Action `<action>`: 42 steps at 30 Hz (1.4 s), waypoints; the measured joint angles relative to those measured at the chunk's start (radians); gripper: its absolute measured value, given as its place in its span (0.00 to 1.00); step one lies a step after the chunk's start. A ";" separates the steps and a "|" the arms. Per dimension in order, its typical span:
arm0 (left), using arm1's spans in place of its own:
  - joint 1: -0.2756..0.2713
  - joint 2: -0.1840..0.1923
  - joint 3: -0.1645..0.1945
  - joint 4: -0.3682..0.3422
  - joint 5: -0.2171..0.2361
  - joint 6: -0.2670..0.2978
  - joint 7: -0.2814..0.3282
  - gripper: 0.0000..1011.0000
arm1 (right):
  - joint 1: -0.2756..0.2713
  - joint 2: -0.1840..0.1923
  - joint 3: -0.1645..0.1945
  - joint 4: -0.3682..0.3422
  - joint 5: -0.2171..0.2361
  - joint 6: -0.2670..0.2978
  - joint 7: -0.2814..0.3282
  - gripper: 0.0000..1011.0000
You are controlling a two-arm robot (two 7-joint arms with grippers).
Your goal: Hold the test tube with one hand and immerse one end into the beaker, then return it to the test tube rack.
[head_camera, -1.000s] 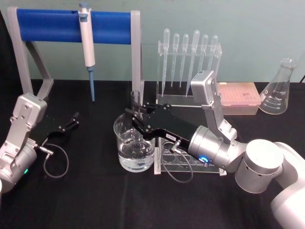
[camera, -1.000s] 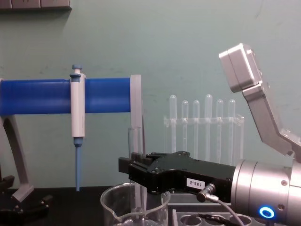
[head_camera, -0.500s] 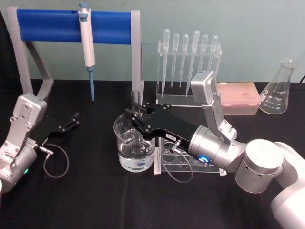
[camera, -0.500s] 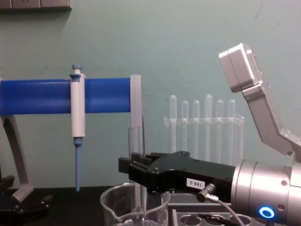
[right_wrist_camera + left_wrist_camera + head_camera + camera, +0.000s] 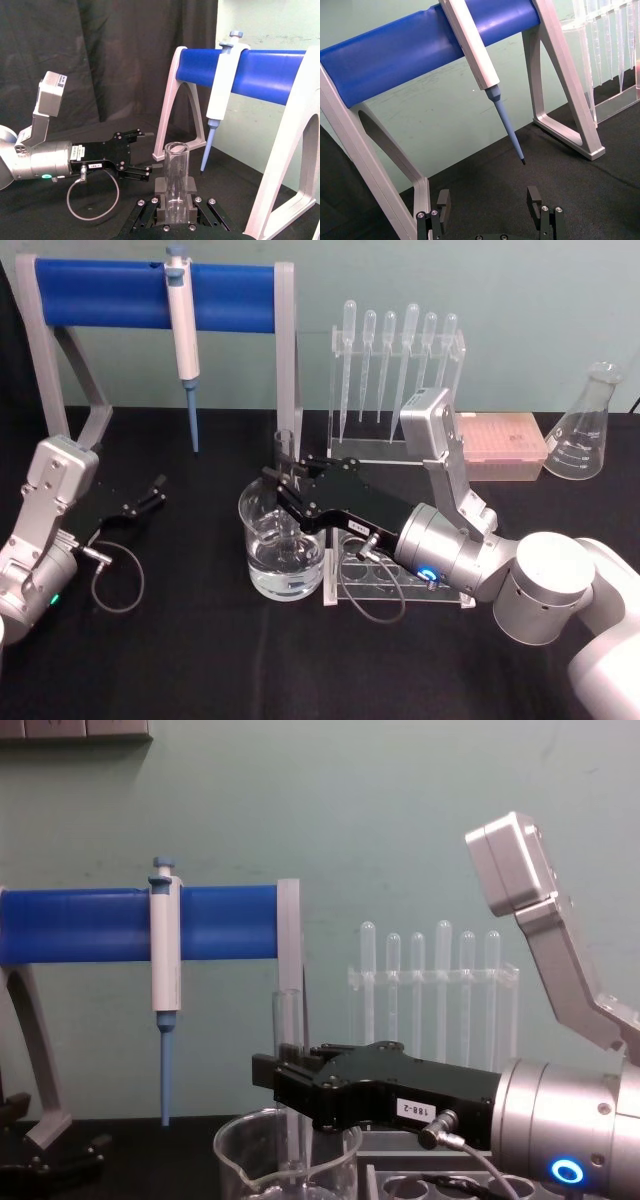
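The right claw (image 5: pixel 287 485) grips the test tube (image 5: pixel 288 1020) upright inside the beaker (image 5: pixel 282 560), mid tabletop (image 5: pixel 200 660); best keep it vertical, lifting straight before moving right to the rack (image 5: pixel 390 585); the left claw (image 5: pixel 150 492) rests wide, left

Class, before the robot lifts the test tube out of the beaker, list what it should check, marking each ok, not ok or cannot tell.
1. Right gripper shut on the test tube: ok.
2. Test tube upright: ok.
3. Tube's lower end inside the beaker: ok.
4. That end below the liquid: cannot tell.
5. Rack right beside the beaker: ok.
6. Left gripper open, parked off to the left: ok.
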 joint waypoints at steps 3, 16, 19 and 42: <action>0.000 0.000 0.000 0.000 0.000 0.000 0.000 0.99 | 0.000 0.000 0.000 0.000 0.000 0.000 0.000 0.22; 0.000 0.000 0.000 0.000 0.000 0.000 0.000 0.99 | 0.000 0.000 0.000 0.000 0.000 0.000 0.000 0.22; 0.000 0.000 0.000 0.000 0.000 0.000 0.000 0.99 | 0.000 0.000 0.000 0.000 0.000 0.000 0.000 0.22; 0.000 0.000 0.000 0.000 0.000 0.000 0.000 0.99 | 0.000 0.000 0.000 0.000 0.000 0.000 0.000 0.22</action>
